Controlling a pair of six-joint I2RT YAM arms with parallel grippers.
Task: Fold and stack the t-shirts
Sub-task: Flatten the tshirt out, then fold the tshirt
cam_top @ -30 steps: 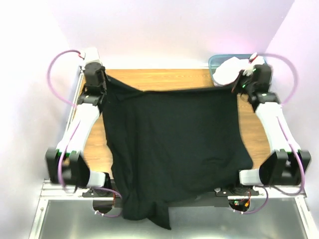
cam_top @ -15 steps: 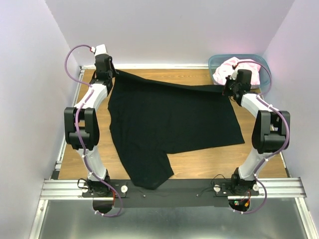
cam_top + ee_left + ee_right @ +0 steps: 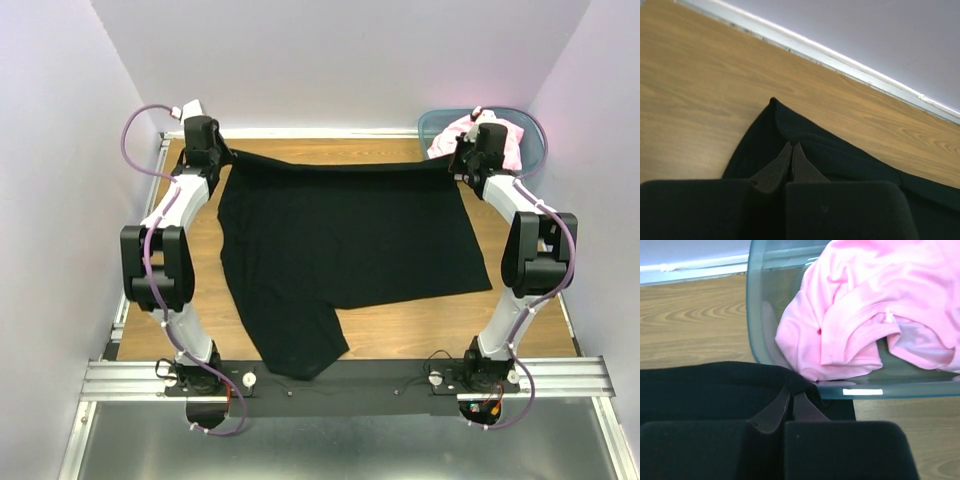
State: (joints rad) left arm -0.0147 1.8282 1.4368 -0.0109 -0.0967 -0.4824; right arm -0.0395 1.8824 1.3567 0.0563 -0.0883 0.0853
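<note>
The black t-shirt (image 3: pixel 340 240) is lying spread on the tabletop (image 3: pixel 420 325), its far edge being pulled straighter than half a second ago between the left end effector (image 3: pixel 224 158) and the right end effector (image 3: pixel 458 166), each clamping a far corner; the right one is sitting closer to the teal bin (image 3: pixel 432 125) holding the pink t-shirt (image 3: pixel 495 140)

No lettering, brand, number or sign can be read in any view. The black t-shirt (image 3: pixel 340 240) spread across the bench (image 3: pixel 420 328) shows only plain cloth. The pink t-shirt (image 3: pixel 855 305), lying in the teal bin (image 3: pixel 756 315), carries a small white tag (image 3: pixel 888 316), but it is too small for any print to be made out.
</note>
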